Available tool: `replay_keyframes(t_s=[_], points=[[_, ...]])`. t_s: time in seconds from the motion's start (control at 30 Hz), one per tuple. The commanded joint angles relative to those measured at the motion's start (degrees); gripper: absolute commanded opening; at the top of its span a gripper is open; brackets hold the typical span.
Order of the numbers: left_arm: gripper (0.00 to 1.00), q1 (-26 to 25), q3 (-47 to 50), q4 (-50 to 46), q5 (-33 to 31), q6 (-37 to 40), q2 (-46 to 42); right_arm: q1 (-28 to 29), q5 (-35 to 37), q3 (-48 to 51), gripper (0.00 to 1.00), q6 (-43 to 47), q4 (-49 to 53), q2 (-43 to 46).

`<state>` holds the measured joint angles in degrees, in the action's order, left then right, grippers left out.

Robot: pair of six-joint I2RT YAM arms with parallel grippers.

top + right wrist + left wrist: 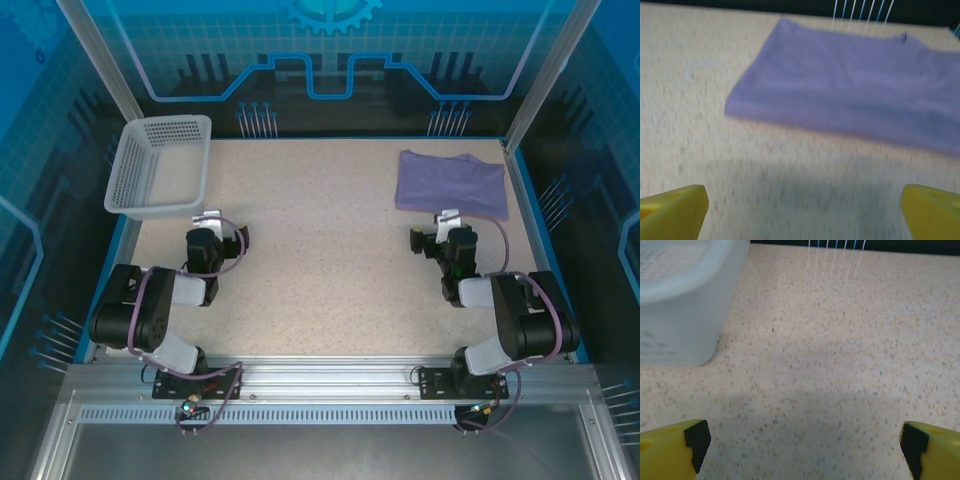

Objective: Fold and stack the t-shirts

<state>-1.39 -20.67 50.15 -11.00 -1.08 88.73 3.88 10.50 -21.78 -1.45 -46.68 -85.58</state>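
A lavender-purple t-shirt (452,183) lies folded flat at the back right of the speckled table (320,250). In the right wrist view the t-shirt (850,85) spreads just ahead of my right gripper (804,210), whose yellow fingers (675,210) stand wide apart with only bare table between them. From above, my right gripper (447,219) sits just short of the shirt's near edge. My left gripper (206,219) rests at the left, open, with its black-padded yellow fingertips (695,440) wide apart over bare table (830,365).
A pale plastic mesh basket (160,165) stands at the back left, right in front of my left gripper; its wall (685,315) fills the upper left of the left wrist view. Blue enclosure walls (330,60) ring the table.
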Motion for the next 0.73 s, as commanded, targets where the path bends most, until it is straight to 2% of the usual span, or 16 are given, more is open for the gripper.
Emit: replay_keyframes(t_s=[0.0, 0.4, 0.47, 0.53, 0.7], points=[[0.99, 0.95, -1.15, 2.24, 3.86, 0.21, 0.03, 0.94, 1.64, -1.81, 1.0, -0.09, 1.23, -0.45], [0.99, 0.95, -1.0, 2.58, 3.97, 0.34, 0.02, 1.26, 2.12, -1.86, 1.0, 0.22, 1.41, -0.46], [0.99, 0.95, -0.99, 2.58, 3.95, 0.31, -0.03, 1.13, 1.72, -2.03, 1.0, 0.07, 1.71, -0.46], [0.99, 0.95, -1.02, 2.6, 3.97, 0.38, -0.05, -0.47, -2.21, -2.25, 1.0, -0.28, 2.44, -0.39], [0.99, 0.95, -1.04, 2.6, 3.95, 0.37, 0.0, -0.06, -1.61, -2.02, 1.0, 0.1, 1.86, -0.38]])
